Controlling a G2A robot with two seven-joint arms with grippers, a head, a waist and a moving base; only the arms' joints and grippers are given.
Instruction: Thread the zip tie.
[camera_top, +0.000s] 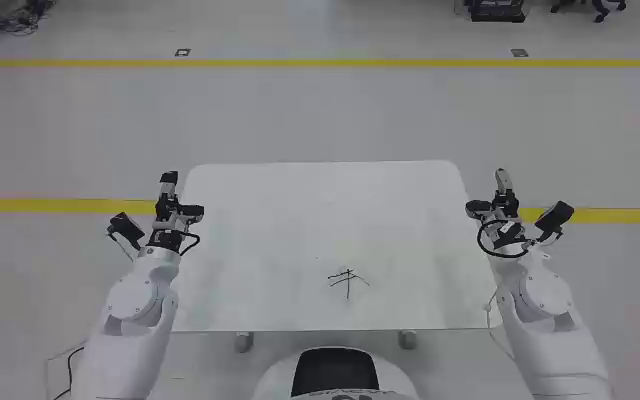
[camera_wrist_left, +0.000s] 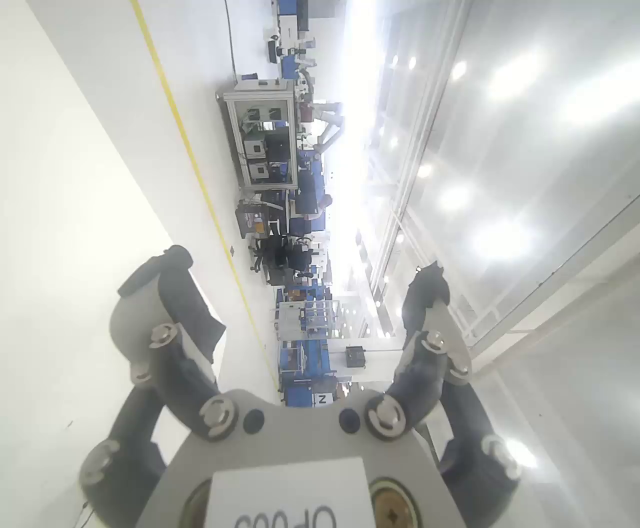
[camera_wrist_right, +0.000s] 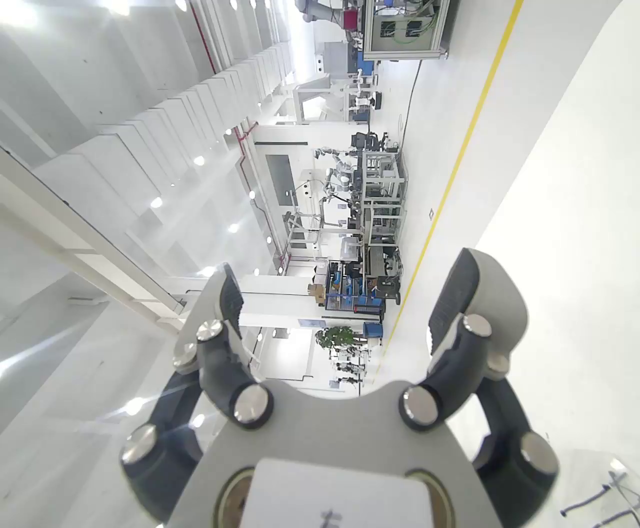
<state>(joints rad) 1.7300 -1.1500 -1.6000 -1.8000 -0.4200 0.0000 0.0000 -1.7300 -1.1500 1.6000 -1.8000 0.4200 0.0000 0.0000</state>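
With the left gripper (camera_wrist_left: 302, 265) at the table's (camera_top: 300, 200) 9 o'clock edge and the right gripper (camera_wrist_right: 345, 265) at 3 o'clock, both spread wide and empty, the thin zip tie (camera_top: 347, 280), lying flat toward 6 o'clock, may skid away from a pinch.

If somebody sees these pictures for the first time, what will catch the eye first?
First, the small dark tangle of zip ties on the white table, near the edge closest to the robot. Then the two arms, far from it: the left gripper at the table's left side and the right gripper at its right side, both with jaws open and holding nothing.
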